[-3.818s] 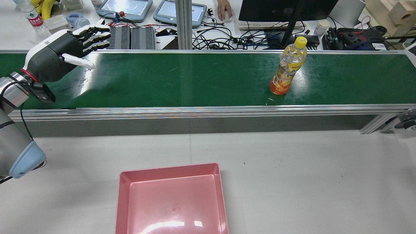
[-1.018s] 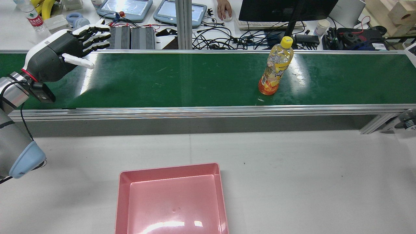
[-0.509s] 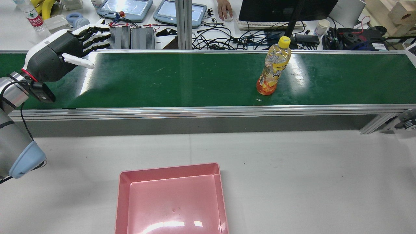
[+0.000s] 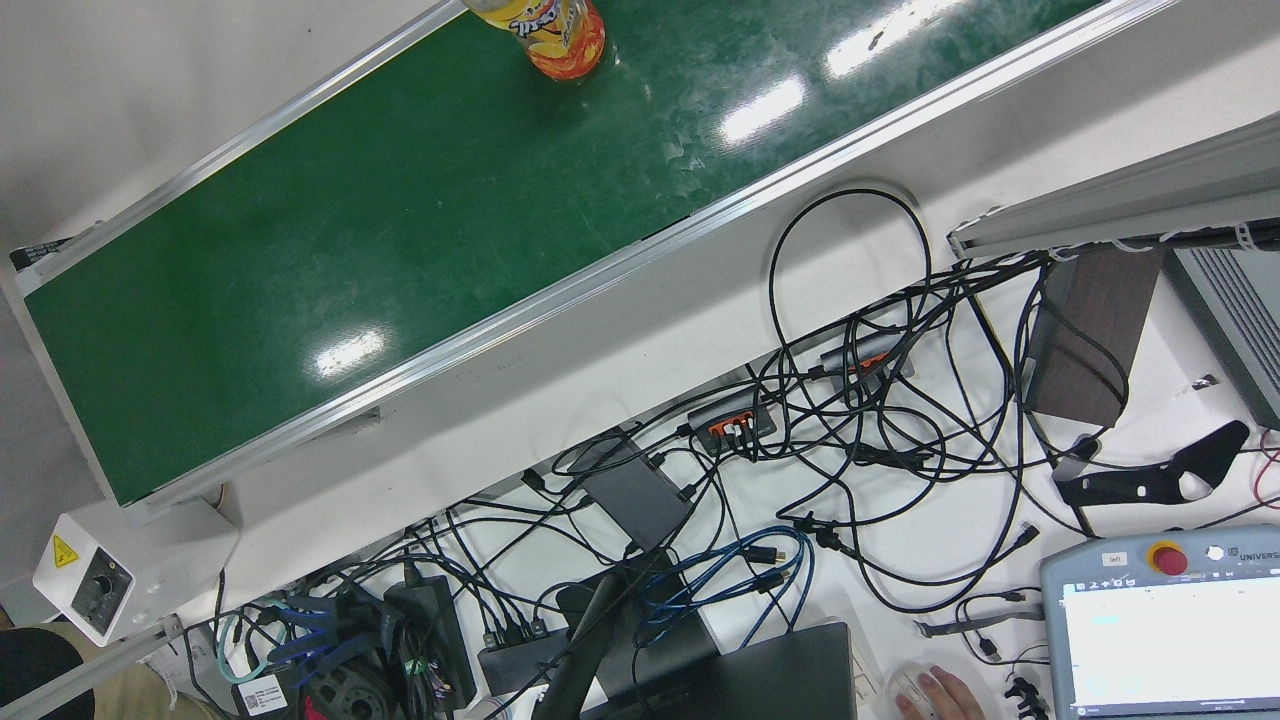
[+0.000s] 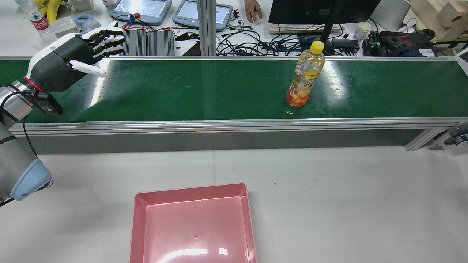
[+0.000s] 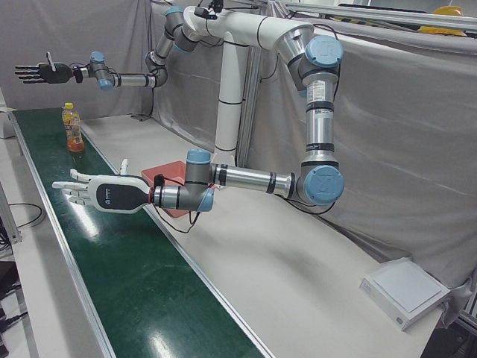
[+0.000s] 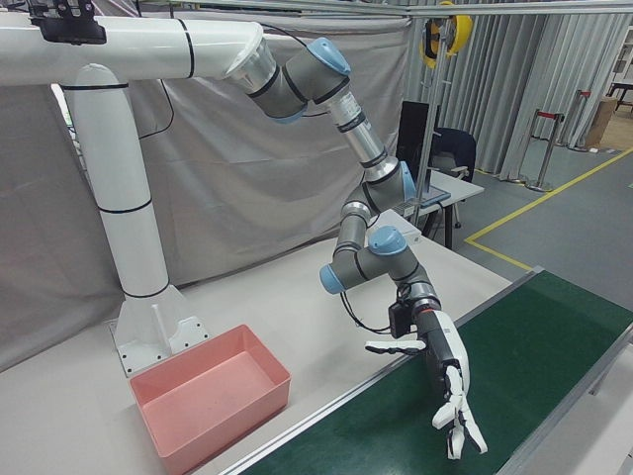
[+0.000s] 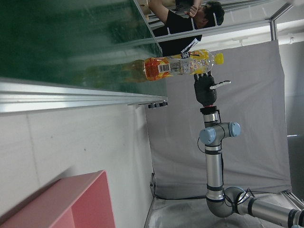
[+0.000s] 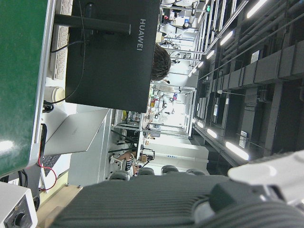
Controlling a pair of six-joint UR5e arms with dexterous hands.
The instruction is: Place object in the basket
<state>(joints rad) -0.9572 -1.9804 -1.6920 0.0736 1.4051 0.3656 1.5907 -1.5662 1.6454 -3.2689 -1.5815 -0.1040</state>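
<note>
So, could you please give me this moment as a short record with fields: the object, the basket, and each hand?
object: drink bottle with a yellow cap
object state: upright on the green conveyor belt, touched by no hand
basket: pink basket on the white table, nothing inside
left hand: open, held above the belt, far from the bottle
right hand: open, raised high beyond the bottle, holding nothing
task status: bottle not yet grasped
</note>
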